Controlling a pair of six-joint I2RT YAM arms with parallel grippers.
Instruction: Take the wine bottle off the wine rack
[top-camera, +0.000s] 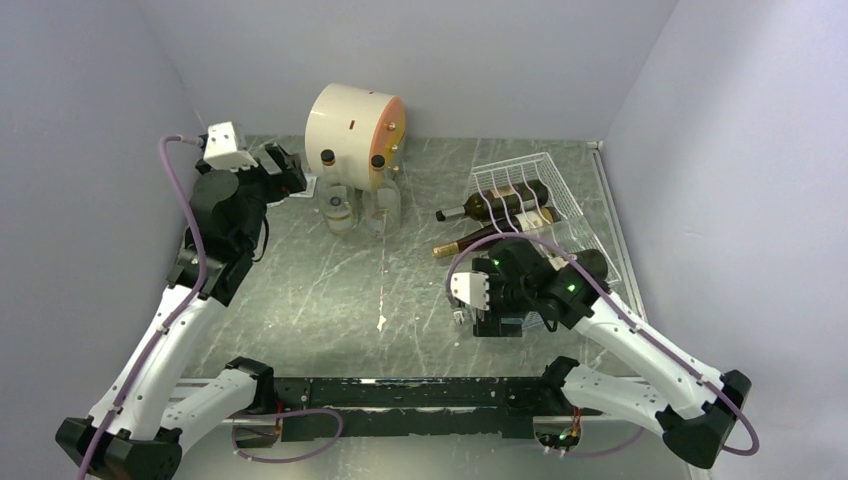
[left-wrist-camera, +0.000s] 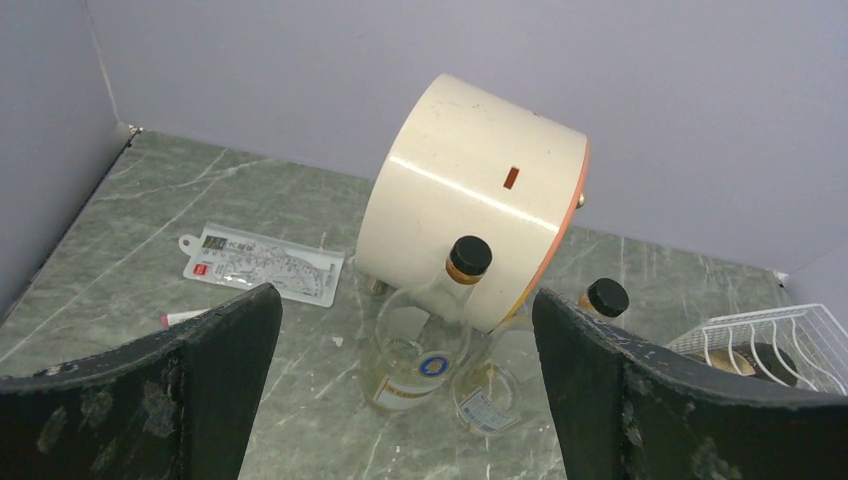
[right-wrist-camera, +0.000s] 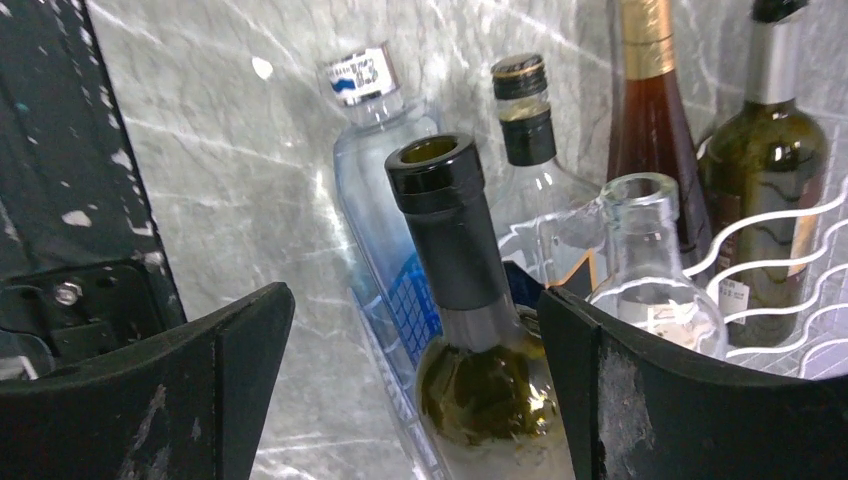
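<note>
**A:** Where does the wine rack stand?

**B:** Right of centre in the overhead view, on the marbled table, close to the right wall. Two dark bottles lie in its upper cradles, necks pointing toward the left of the frame.

**A:** And the wine bottle?

**B:** In the middle of the right wrist view, with a black sleeve on the neck, an open mouth and pale green glass below. It sits among the bottles at the rack's lower end. In the overhead view the arm hides most of it.

**A:** What about the right gripper?

**B:** Its fingers stand apart, one on each side of that neck. There is a clear gap, and they have no grip on it.

**A:** What's next to it?

**B:** A blue-tinted bottle is on its left and a black-capped clear bottle behind it. An uncapped clear bottle is on its right. Further right, a gold-foiled brown bottle and a dark green bottle lie over white wavy wires.

**A:** And the left gripper?

**B:** It's at the upper left of the overhead frame, fingers wide apart and holding nothing. Its camera faces a cream drum with an orange face. Two round clear flasks stand just in front of the drum, and a flat packaged ruler lies on the table to its left.
</note>
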